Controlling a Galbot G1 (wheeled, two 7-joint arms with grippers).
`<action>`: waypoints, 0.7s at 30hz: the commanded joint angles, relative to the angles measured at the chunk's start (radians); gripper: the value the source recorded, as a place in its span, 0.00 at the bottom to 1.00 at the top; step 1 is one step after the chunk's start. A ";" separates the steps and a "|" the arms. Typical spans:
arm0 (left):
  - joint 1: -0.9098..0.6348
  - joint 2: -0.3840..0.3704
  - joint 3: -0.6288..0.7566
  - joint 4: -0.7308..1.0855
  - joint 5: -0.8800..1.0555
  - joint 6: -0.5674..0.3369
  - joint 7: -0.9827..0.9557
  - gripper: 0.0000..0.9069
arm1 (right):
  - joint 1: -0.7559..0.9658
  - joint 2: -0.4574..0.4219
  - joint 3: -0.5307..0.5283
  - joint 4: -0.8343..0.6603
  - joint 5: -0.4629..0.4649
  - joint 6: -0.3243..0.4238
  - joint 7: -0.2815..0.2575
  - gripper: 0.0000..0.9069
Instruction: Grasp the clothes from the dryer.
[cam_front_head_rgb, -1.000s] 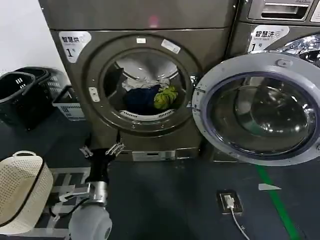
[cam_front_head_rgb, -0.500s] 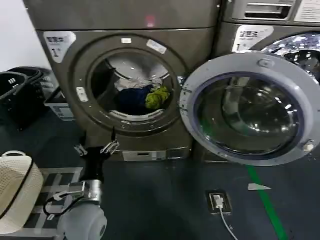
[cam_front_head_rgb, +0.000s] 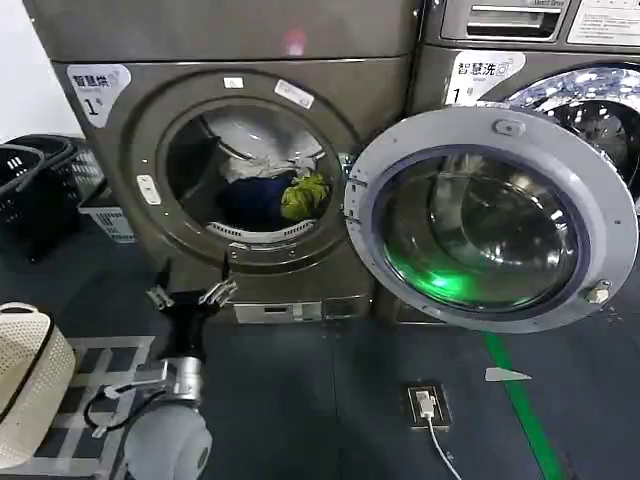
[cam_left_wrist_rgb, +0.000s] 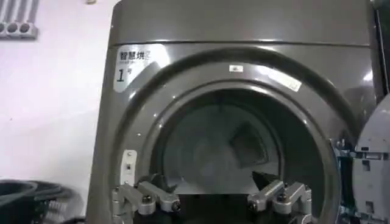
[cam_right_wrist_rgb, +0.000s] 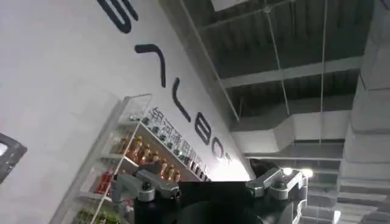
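Nearest, the left gripper (cam_front_head_rgb: 190, 296) hangs low before the dryer (cam_front_head_rgb: 120, 180), below the porthole rim and left of its centre. Its fingers are spread wide and hold nothing; the left wrist view shows both fingertips (cam_left_wrist_rgb: 143, 198) parted, with the drum opening beyond them. The right gripper (cam_right_wrist_rgb: 210, 185) is raised toward a wall and ceiling, away from the work, its fingers likewise spread and empty.

Farther in, the glass door (cam_front_head_rgb: 480, 220) stands swung open to the right, leaving the opening unobstructed.

Farthest, the clothes (cam_front_head_rgb: 270, 190) lie heaped on the drum floor: white to the rear, dark navy in the middle, yellow-green on the right. They sit well apart from the fingers, above and beyond them.

Assessment: the garments look light, limp and yielding (no breakage risk), though possibly tangled. A bunched fold at the near top of the heap appears the best purchase.
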 joint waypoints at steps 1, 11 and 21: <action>-0.007 -0.001 0.003 0.007 0.000 0.000 0.000 1.00 | 0.003 0.002 0.000 0.009 0.046 -0.011 0.005 1.00; -0.005 -0.003 0.003 0.014 0.004 0.002 0.006 1.00 | 0.027 0.002 -0.034 0.016 0.047 0.008 0.024 1.00; -0.017 -0.003 0.020 0.024 0.010 -0.002 0.009 1.00 | 0.015 0.006 -0.018 0.020 0.059 0.023 0.020 1.00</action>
